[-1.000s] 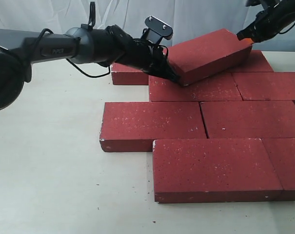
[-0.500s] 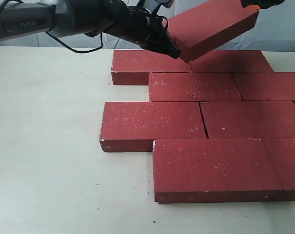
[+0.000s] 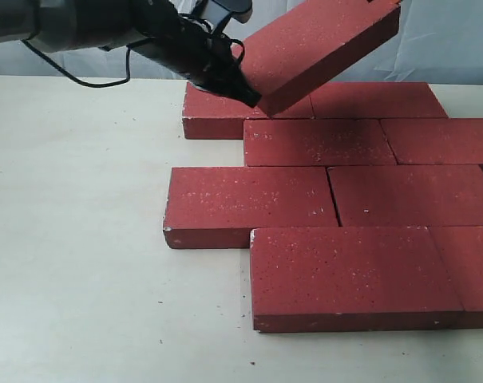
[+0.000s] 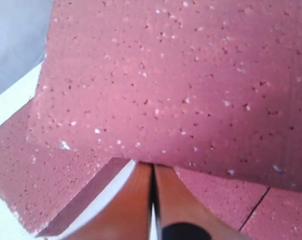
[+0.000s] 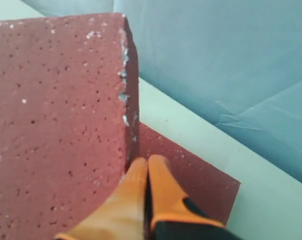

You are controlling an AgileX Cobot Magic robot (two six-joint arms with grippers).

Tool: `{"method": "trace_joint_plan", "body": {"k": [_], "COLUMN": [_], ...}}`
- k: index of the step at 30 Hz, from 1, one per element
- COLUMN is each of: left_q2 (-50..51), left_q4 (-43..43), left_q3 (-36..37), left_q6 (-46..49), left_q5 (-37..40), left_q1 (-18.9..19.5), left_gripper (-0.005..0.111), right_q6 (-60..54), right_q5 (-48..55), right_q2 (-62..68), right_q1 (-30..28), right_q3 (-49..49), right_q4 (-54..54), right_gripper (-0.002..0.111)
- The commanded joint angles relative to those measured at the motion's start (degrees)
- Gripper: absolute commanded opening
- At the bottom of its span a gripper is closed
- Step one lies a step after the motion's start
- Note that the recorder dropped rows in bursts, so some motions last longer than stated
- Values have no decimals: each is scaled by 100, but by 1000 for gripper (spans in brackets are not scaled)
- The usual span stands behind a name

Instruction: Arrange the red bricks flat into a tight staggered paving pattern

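Note:
One red brick (image 3: 321, 49) hangs tilted in the air above the back rows, its low end to the left. My left gripper (image 3: 253, 97) is shut, its tips (image 4: 152, 167) pressed against the low end face of that brick (image 4: 180, 85). My right gripper (image 5: 148, 162) is also shut and its tips touch the high end of the same brick (image 5: 56, 125); it lies past the top edge of the exterior view. Several other red bricks (image 3: 249, 203) lie flat in staggered rows on the table.
The cream table (image 3: 73, 239) is bare to the left of the rows. A pale blue backdrop (image 3: 457, 40) stands behind. The front row brick (image 3: 349, 275) juts left of nothing and sits further right than the row behind it.
Held between the two gripper tips, the tilted brick has risen off the back rows and shifted a little left. Both arms went up with it, the right one leaving the exterior view.

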Motion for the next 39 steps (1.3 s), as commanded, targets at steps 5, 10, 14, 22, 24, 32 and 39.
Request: {"method": "trace_joint_plan", "body": {"k": [5,10,14,22,24,32,39], "left_q2": [-913,-1306,-1563,-2069,-2218,-2494,-2494], "left_q4": [-377,-292,-292,-340,-340,-448,-582], "left_q3": [800,1379,1797,2517,2727,3507,4215], "left_q6": [-45,-45,-45,-45,-45,-45,-45], "left_q5": [-595,-916,-1120,-1258,-1258,-1362,-1912], "left_q1": [115,115,115,433,612,1334,1868], "left_gripper": [0,0,0,0,0,0,0], "right_q6": [111,153,163,174,174,174,174], "right_q5": [382,382,-28,-791,-893,-1641,-2584], "right_q2": [-627,-1060,-1490,-2150,-2181,-2181,-1912], "right_q1": [688,990,1194,1412,1482,2077,2661], "right_q3": [1021,1778,2568,4025,4234,4487,4475], "right_q4": [803,803,829,1057,1113,1418,1448], "right_gripper": [-1,-1,-1,-1,-1,-1,-1]}}
